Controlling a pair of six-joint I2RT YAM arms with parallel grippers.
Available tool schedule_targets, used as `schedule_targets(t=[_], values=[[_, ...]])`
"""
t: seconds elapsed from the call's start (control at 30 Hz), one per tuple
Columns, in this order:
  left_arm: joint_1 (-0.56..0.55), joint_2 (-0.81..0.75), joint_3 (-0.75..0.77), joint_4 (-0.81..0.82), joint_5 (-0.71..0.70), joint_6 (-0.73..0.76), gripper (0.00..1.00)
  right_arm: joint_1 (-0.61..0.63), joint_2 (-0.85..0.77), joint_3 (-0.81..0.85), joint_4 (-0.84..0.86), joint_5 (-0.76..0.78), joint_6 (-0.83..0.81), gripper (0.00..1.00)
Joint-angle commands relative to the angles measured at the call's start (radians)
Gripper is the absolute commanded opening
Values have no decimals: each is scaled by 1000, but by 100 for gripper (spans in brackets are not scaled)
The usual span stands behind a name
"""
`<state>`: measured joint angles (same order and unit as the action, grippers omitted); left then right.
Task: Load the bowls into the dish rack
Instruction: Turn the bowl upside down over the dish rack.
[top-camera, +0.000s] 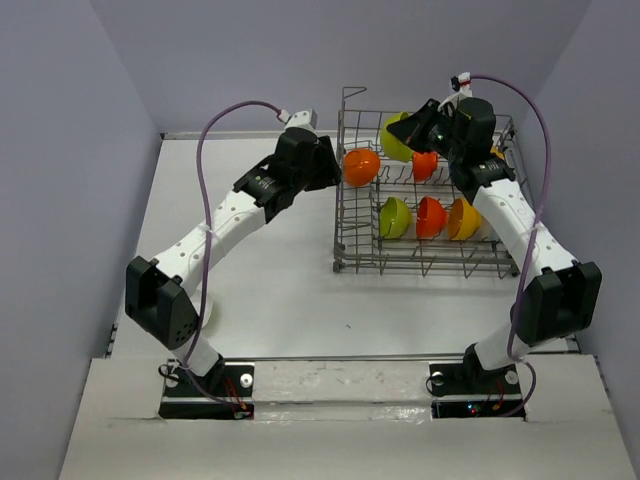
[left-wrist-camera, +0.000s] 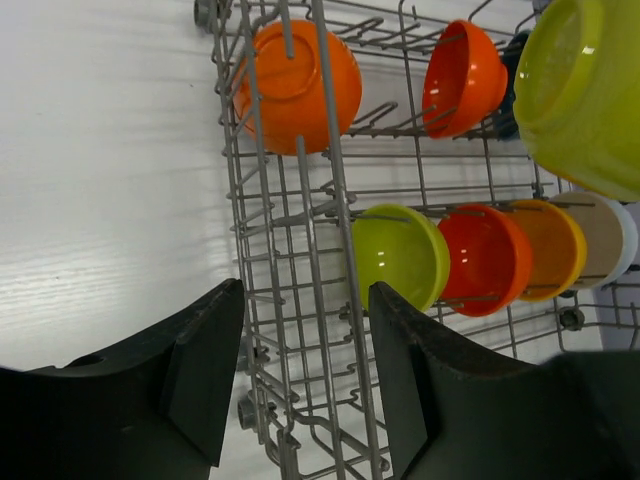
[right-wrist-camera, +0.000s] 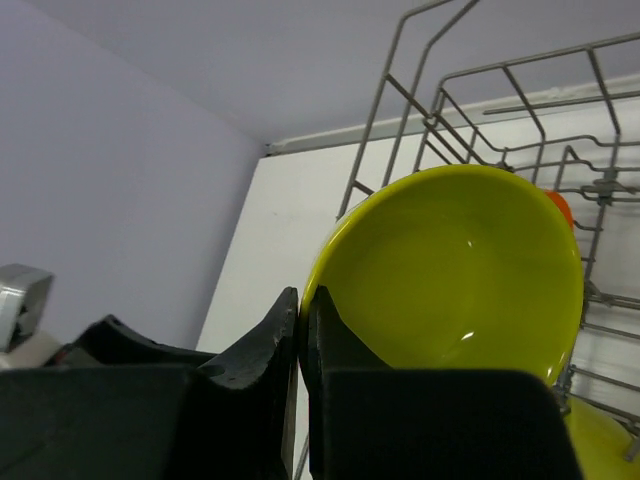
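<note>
The bowls sit mostly inside the dish rack, which fills the upper right of the top view, its long axis running left to right across the white table.

The right gripper is clenched on the rim of a lime green bowl, pinching that thin edge between its fingers. This bowl hangs tilted on edge over the rack's far left corner, with its hollow turned toward the wrist camera.

The left gripper is released and holds nothing. Its jaws stand well apart at the rack's left side wall, and upright wires of that wall show between them. Whether a finger touches the wire I cannot tell.

In the left wrist view, the upper row has an orange bowl on edge with its base toward the camera, and beside it a red-orange bowl showing its hollow. The row below stands on edge between the tines, packed close: a second green bowl, a red bowl, an orange-yellow bowl and a pale bowl, hollows facing the right of the frame.
</note>
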<state>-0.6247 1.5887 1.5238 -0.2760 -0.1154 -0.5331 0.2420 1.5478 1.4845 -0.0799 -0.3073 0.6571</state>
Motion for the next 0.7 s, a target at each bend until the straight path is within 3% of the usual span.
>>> schedule_targets(t=[0.0,0.27,0.67], values=[[-43,46,49,4,-55,4,61,-3,-22,-19,209,-101,78,1],[-118,80,27,14,-84,-14,60,-3,-23,-159,342,-156,170,1],[-158,102,22,12,-105,-39,47,-3,11,-315,563,-276,357,1]])
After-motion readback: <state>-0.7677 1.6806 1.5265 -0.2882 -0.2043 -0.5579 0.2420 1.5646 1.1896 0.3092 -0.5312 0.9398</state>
